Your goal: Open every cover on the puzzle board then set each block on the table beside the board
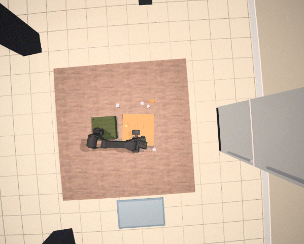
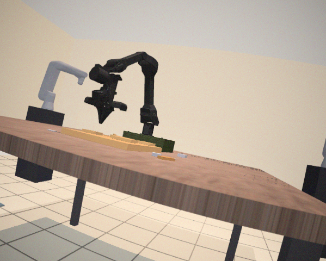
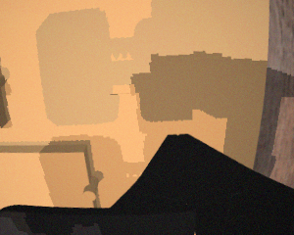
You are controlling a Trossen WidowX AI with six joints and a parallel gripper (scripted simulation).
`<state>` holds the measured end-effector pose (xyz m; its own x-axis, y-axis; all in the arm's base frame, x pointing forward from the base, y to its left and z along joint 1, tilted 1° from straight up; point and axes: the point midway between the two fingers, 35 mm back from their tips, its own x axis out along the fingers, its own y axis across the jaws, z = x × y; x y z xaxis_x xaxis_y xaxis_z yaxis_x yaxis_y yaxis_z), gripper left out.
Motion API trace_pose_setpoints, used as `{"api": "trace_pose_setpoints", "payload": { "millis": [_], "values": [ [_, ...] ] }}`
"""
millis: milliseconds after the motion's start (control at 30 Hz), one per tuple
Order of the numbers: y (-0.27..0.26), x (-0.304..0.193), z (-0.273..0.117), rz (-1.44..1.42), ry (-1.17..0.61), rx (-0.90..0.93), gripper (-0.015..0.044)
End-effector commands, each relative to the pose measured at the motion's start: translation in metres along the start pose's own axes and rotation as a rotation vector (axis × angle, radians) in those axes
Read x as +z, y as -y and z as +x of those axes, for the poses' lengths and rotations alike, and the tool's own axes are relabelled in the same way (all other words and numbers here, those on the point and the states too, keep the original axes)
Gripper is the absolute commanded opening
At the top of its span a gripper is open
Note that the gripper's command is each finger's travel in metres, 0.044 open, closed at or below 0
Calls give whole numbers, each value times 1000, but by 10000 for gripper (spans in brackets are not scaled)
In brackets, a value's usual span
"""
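Note:
The orange puzzle board [image 1: 149,119] [image 2: 95,138] [image 3: 15,24] lies on the table. Raised slabs [image 2: 92,131] [image 2: 123,138] show on it; how far each cover is open cannot be told. A small yellow patch [image 1: 126,125] shows near its left side. White blocks [image 1: 117,105] [image 1: 141,103] [image 1: 147,105] [image 2: 156,154] [image 2: 182,155] and an orange block [image 1: 152,101] [image 2: 166,158] rest beyond the board's upper edge in the top view. Another white block [image 1: 154,149] [image 2: 51,130] rests just off its lower right corner. My gripper [image 2: 100,122] [image 3: 177,144] is shut and empty, above the board; the arm hides part of the board.
A dark green base block [image 1: 104,126] [image 2: 168,145] stands left of the board in the top view, under the arm's base. The wooden table [image 1: 94,178] [image 2: 213,179] extends around both. Its edges are well away from the board in the top view.

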<state>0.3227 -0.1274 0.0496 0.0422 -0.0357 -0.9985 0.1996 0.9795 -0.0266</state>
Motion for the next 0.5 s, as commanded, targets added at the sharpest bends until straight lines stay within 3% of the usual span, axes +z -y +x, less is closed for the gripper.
{"api": "trace_pose_setpoints", "payload": {
  "millis": [0, 467],
  "values": [
    [-2, -3, 10, 6, -20, 10, 0],
    [-2, -4, 24, 6, -20, 10, 0]
  ]
}}
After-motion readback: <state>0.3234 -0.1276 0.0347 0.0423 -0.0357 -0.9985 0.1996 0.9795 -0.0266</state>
